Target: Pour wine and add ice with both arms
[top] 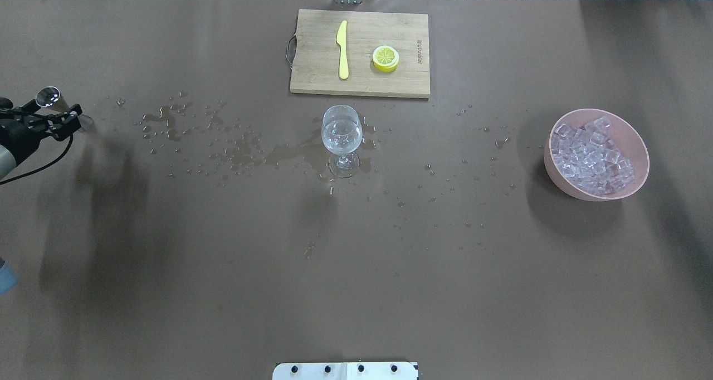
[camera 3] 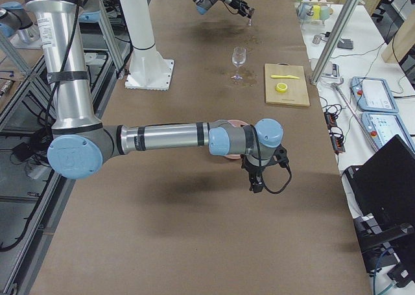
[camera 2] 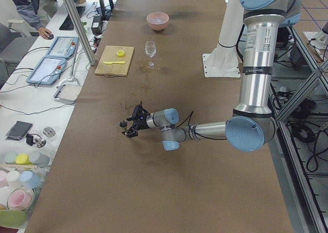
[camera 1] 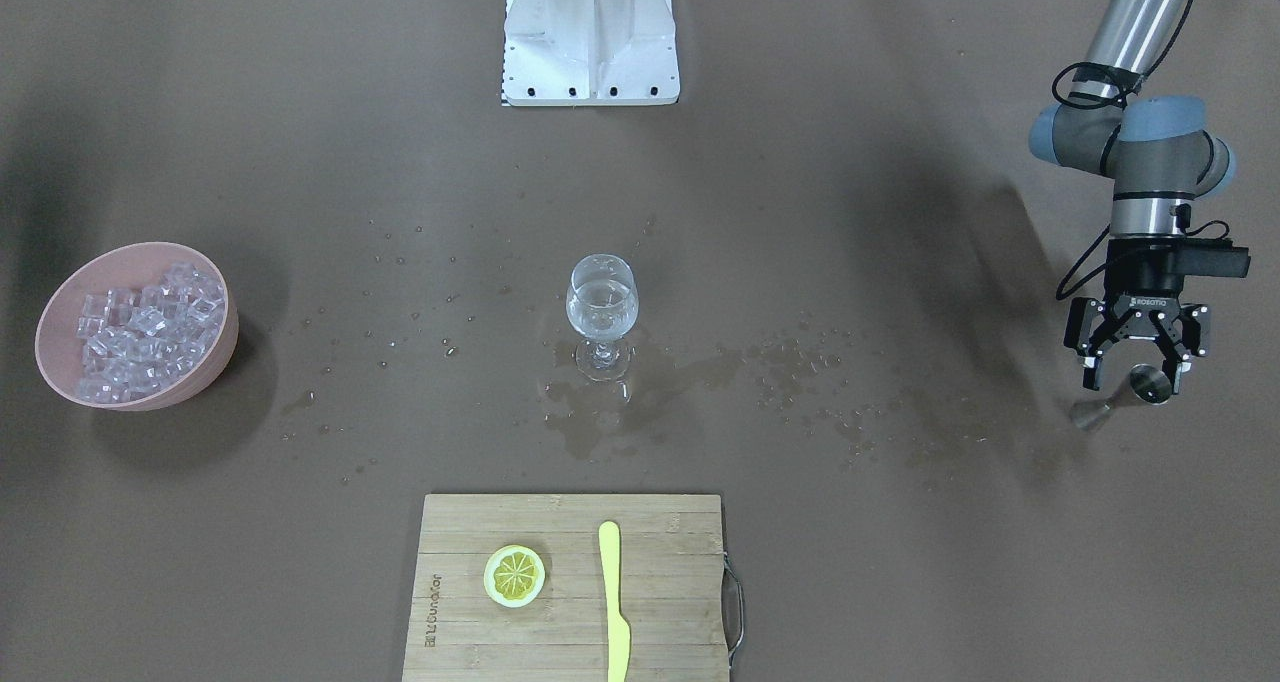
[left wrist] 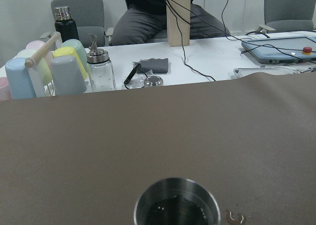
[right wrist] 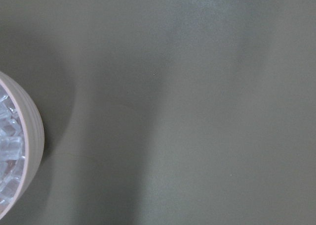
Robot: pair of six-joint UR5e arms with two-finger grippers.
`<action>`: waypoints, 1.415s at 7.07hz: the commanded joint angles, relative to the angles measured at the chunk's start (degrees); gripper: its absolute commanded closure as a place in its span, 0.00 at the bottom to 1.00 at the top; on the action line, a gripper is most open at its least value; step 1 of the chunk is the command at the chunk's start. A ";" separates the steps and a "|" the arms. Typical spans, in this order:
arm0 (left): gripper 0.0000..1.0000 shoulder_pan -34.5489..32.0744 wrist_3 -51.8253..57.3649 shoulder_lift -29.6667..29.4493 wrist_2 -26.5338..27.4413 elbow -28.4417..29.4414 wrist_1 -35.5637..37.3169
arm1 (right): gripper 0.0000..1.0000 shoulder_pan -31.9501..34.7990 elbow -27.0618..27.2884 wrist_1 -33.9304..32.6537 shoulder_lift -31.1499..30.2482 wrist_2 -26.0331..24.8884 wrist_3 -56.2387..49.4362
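Note:
A wine glass (camera 1: 602,307) stands upright mid-table with a little clear wine in its bowl; it also shows in the overhead view (top: 342,137). Ice cubes (camera 1: 145,327) fill a pink bowl (camera 1: 226,347) at the robot's right end of the table (top: 557,176). My left gripper (camera 1: 1137,377) is far out at the left end, open around a small steel cup (camera 1: 1151,384); its open mouth shows in the left wrist view (left wrist: 177,205). My right gripper (camera 3: 254,181) hangs beside the bowl; it is open. The right wrist view shows the bowl's rim (right wrist: 35,136).
A wooden cutting board (camera 1: 670,582) lies on the far side from the robot, with a lemon slice (camera 1: 514,574) and a yellow knife (camera 1: 612,602). Spilled drops and puddles (camera 1: 600,412) spread around the glass towards the left arm. A white mounting block (camera 1: 590,32) stands at the robot's base.

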 commanded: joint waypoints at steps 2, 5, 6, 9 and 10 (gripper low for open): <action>0.05 2.07 0.00 -2.88 2.93 5.22 -2.25 | 0.00 -0.14 0.06 0.00 0.09 0.09 0.19; 0.07 2.07 -0.17 -3.32 2.41 5.75 -2.17 | 0.00 -0.23 0.50 0.00 0.09 0.09 0.19; 0.10 1.99 -0.26 -3.32 2.15 6.02 -2.17 | 0.00 -0.23 0.50 0.00 0.09 0.00 0.19; 1.00 1.81 -4.20 -3.41 2.06 5.58 -2.25 | 0.00 -0.23 0.59 0.00 0.09 0.00 0.19; 1.00 1.03 -4.22 -3.41 1.10 5.14 -2.08 | 0.00 -0.23 0.68 0.00 0.09 0.00 0.19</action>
